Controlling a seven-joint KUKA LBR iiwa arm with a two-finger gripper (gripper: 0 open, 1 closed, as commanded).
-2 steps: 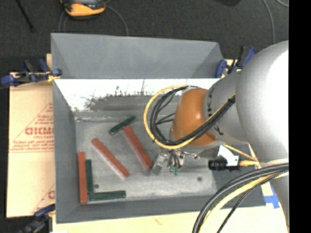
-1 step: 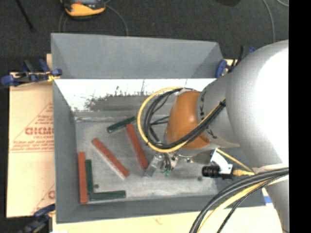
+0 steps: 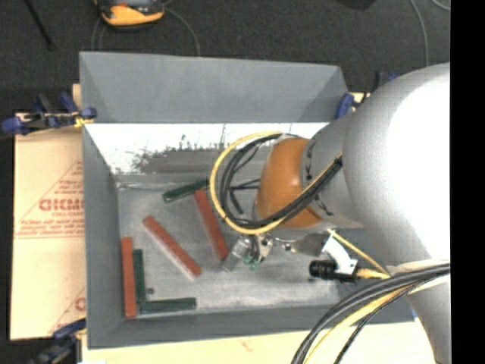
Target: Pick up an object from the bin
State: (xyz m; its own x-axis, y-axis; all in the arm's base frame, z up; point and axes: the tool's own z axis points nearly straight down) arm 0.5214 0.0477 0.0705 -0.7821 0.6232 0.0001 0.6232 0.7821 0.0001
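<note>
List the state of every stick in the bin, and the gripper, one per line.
gripper: down in bin, at right red stick's lower end
right red stick: lying diagonal
middle red stick: lying diagonal, free
left red stick: lying along left wall
upper green stick: lying free
left green stick: lying in front-left corner
lower green stick: lying in front-left corner

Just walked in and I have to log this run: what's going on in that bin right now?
A robot arm reaches into the grey bin from the right. Its tool is low over the floor, at the lower end of a red-brown stick in the middle. I can't see anything held in it. A second red-brown stick lies slanted further left, a third lies along the left wall beside a dark green stick, and another green one lies near the back.
</note>
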